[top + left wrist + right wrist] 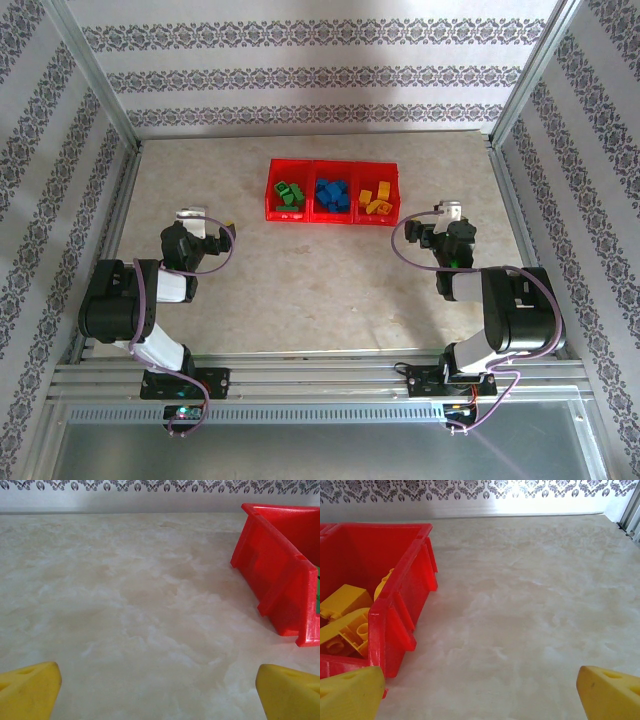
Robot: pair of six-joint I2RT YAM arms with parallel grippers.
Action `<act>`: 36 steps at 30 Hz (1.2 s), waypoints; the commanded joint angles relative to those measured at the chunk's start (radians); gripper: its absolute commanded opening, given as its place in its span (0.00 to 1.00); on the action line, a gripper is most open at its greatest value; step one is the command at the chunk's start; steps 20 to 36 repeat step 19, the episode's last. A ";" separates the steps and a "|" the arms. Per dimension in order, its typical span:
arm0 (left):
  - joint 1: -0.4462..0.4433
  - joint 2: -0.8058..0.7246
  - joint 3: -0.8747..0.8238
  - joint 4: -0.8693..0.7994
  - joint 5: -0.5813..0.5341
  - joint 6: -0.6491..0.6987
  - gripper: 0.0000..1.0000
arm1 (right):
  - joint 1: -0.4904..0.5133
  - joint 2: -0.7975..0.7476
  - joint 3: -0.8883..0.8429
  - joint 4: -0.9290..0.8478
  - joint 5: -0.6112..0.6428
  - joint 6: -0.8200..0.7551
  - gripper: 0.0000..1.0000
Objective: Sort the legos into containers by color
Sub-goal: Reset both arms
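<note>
The red tray (300, 216) lies at the table's far middle with three compartments. Green legos (290, 193) fill the left one, blue legos (332, 194) the middle, yellow-orange legos (377, 199) the right. My left gripper (210, 224) hovers near-left of the tray, open, with nothing between its yellow fingertips (29, 690). Its wrist view has the tray's left end (280, 575) at the right. My right gripper (446, 216) sits right of the tray, open and empty between its fingertips (610, 692). Its wrist view looks into the yellow compartment (400, 605) with yellow legos (345, 615).
The marbled tabletop (320, 290) stretches bare between the arms and in front of the tray. Patterned walls and metal frame posts (505, 120) enclose the table on three sides.
</note>
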 commanded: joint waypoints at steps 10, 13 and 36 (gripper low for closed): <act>-0.007 -0.002 0.001 -0.009 0.017 0.020 1.00 | 0.012 0.007 0.014 0.020 0.022 0.002 0.98; -0.007 -0.002 0.001 -0.009 0.018 0.020 1.00 | 0.012 0.007 0.014 0.020 0.022 0.000 0.98; -0.007 -0.003 -0.004 -0.002 0.001 0.014 1.00 | 0.012 0.007 0.014 0.019 0.022 0.001 0.98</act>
